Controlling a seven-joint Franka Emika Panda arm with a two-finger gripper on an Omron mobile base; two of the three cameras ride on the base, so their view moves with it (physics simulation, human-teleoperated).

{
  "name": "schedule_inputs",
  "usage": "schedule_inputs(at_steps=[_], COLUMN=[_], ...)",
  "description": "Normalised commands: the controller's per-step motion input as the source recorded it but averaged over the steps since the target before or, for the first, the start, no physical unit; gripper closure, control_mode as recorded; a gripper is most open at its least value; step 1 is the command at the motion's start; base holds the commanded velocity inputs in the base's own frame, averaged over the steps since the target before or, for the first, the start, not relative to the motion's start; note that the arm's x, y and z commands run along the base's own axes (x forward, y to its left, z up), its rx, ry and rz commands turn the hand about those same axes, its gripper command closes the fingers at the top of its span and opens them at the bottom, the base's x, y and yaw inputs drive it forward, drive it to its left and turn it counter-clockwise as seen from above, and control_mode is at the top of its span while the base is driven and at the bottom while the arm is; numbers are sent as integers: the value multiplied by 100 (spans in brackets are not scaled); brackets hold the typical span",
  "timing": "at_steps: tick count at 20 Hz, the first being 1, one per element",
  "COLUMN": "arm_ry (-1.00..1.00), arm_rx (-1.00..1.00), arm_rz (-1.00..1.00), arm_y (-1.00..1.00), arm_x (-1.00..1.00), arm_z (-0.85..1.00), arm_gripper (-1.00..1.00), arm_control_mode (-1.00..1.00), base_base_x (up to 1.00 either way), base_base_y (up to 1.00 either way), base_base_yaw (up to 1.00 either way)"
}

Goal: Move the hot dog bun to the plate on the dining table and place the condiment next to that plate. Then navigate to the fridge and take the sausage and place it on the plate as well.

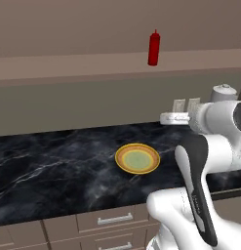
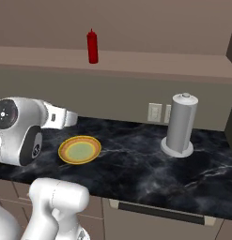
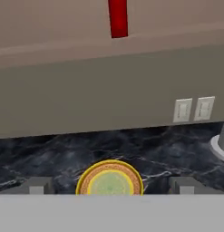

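Observation:
A yellow-rimmed plate (image 1: 122,153) (image 2: 64,151) (image 3: 86,179) with a green centre lies bare on the dark marble counter (image 1: 53,171). The condiment, a red bottle (image 1: 153,48) (image 2: 92,47) (image 3: 118,18), stands upright on the raised ledge behind and above the counter. My gripper (image 3: 111,186) is open, hovering over the counter's near side with its fingertips (image 3: 38,186) wide apart either side of the plate in the hand view. It holds nothing. The hot dog bun and the sausage are out of view.
A grey paper towel roll on its stand (image 2: 181,124) (image 1: 223,92) rises at the counter's right, by two wall outlets (image 3: 192,108). Drawers (image 1: 114,219) run under the counter's front edge. Bare marble stretches left of the plate.

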Motion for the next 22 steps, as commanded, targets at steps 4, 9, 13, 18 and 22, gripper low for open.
schedule_inputs(at_steps=[4,9,13,18,22], arm_ry=[-41,-20,-1,1,0], arm_rx=[-13,-5,0,0,0], arm_rz=[0,0,-2,-10,0], arm_y=[-1,0,-11,-4,0], arm_x=[0,14,35,24,0], arm_z=[91,90,100,49,0], arm_gripper=[-100,-100,-100,-100,-100], arm_control_mode=[-100,-100,-100,-100,-100], base_base_x=[0,0,0,0,0], base_base_y=[0,0,0,0,0], base_base_yaw=[0,0,0,0,0])
